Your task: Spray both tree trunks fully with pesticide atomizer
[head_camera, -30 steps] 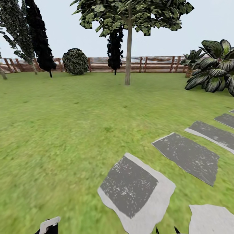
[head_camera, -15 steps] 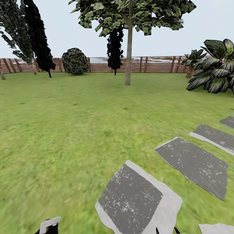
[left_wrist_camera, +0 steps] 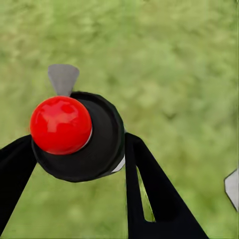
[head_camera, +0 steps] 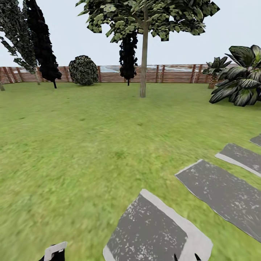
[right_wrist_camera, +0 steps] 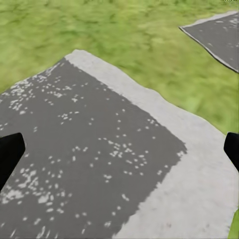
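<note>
Head: tree trunk (head_camera: 143, 65) far ahead across lawn (head_camera: 72, 145).
Left wrist: my left gripper (left_wrist_camera: 74, 159) clamps pesticide atomizer (left_wrist_camera: 79, 137), red cap up; bump could tilt it, spoil aim.
Right wrist: my right gripper (right_wrist_camera: 119, 154) spread empty over stepping stone (right_wrist_camera: 99, 149).

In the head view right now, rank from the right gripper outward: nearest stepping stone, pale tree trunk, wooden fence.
1. Stepping stone: directly beside the right gripper.
2. Tree trunk: mid-lawn, ahead.
3. Fence: behind the trunk, at the lawn's far edge.
</note>
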You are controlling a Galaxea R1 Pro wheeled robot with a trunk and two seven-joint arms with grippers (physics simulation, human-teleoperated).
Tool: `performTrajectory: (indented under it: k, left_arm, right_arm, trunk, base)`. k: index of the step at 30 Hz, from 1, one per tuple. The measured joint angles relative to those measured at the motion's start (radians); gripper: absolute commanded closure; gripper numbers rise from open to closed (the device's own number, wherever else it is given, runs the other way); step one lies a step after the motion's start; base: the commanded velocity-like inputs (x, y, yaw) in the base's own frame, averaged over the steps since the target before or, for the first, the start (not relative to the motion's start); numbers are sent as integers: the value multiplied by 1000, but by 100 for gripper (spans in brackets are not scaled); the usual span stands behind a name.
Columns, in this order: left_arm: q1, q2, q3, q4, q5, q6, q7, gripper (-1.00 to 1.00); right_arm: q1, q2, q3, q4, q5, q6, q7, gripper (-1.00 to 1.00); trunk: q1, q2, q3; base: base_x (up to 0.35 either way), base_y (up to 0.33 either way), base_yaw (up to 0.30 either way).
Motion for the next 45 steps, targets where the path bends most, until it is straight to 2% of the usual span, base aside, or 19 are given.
performTrajectory:
  k: [45]
  left_arm:
    - [0, 0, 0, 0, 0, 0, -2, 100]
  right_arm:
    - [0, 0, 0, 0, 0, 0, 0, -100]
  trunk:
    - [0, 0, 0]
  base:
    - [340, 0, 0]
